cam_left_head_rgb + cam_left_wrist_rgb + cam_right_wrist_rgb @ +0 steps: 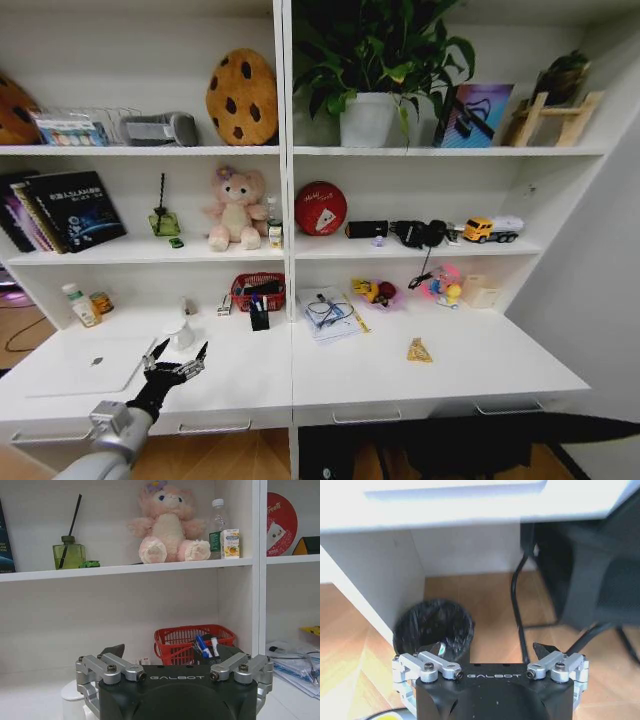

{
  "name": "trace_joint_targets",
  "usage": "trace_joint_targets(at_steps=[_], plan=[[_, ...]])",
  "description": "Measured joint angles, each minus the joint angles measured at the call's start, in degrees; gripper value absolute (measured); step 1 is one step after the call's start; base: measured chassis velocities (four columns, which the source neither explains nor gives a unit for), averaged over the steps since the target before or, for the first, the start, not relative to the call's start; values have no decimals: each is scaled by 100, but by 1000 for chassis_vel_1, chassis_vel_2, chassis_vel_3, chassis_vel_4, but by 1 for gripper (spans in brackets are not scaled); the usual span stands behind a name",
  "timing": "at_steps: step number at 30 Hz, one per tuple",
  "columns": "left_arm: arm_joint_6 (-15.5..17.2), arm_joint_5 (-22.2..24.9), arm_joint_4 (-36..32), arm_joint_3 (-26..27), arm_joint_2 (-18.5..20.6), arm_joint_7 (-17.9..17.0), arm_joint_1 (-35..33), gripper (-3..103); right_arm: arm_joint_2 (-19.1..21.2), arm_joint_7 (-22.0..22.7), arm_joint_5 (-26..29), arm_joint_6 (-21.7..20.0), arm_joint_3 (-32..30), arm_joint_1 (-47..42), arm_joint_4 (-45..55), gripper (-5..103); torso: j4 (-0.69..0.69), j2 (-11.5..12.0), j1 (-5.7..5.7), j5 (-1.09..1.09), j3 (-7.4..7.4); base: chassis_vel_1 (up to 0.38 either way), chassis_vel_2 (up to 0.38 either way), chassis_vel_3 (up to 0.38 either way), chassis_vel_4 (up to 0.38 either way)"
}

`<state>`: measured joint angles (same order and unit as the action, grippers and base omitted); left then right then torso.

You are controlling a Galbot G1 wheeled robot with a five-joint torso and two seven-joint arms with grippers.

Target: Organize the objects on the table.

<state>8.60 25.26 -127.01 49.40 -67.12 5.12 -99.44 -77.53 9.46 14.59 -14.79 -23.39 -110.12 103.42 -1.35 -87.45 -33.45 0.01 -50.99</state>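
**Left claw spread above the white worktop**

The white worktop [470, 365] carries a silver laptop [88, 366] at its left end. The left claw [176, 353] hovers just right of the laptop, fingers spread and holding nothing. The right claw [495, 652], also spread, hangs below the worktop above a black-lined bin [432, 627].

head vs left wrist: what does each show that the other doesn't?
Head alone: the laptop on the table, the plant, cookie cushion, yellow truck and the open left claw over the table beside the laptop. Left wrist alone: the juice carton's print and the pens at the basket, seen close. Both: bear, red basket, green diffuser bottle, red tin.
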Motion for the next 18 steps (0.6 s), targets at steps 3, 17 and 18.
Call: trace_joint_targets(at_steps=[3,17,18], plan=[[0,0,0,0,0,0,0,100,260,-265,18,-56,-390,-743,897,100,-3,0,0,1,0,0,0,0,0],[0,0,0,0,0,0,0,100,661,161,-22,-659,-1040,172,3078,100,-3,1,0,0,-1,0,0,0,0],[-1,0,-1,0,0,0,0,100,869,458,130,-810,-1045,1170,2590,100,0,1,0,2,-1,0,0,0,0]])
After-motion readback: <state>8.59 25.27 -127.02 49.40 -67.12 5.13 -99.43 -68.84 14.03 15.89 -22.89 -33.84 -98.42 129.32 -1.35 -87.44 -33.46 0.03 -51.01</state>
